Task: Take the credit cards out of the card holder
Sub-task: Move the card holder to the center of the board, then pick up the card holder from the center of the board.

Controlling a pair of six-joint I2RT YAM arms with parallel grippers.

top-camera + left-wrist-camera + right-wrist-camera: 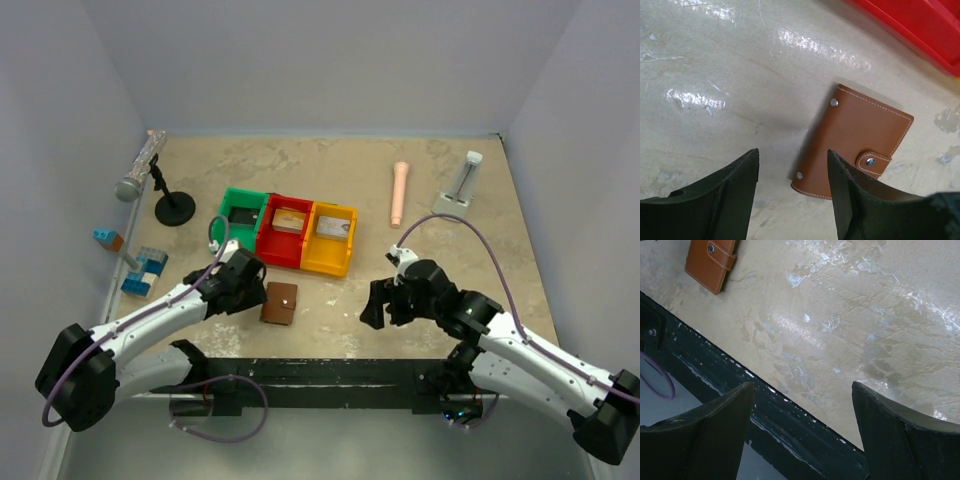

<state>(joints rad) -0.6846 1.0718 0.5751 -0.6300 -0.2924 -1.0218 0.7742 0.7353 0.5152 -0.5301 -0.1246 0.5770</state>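
Observation:
The brown card holder [279, 303] lies closed and flat on the table in front of the bins, its snap tab fastened. In the left wrist view it [852, 140] sits just beyond my fingers. My left gripper [250, 283] [793, 160] is open and empty, just left of the holder. My right gripper [380, 305] [802, 390] is open and empty, to the holder's right, near the table's front edge. The holder's corner shows at the top left of the right wrist view [710, 262]. Cards lie in the red bin [288, 220] and the yellow bin [331, 228].
A green bin [242, 215], red bin [285, 243] and yellow bin [328, 258] stand in a row behind the holder. A microphone on a stand [150, 175], blue blocks [143, 270], a pink tube [399, 193] and a white bottle [461, 185] stand further back. A black rail [330, 375] runs along the front edge.

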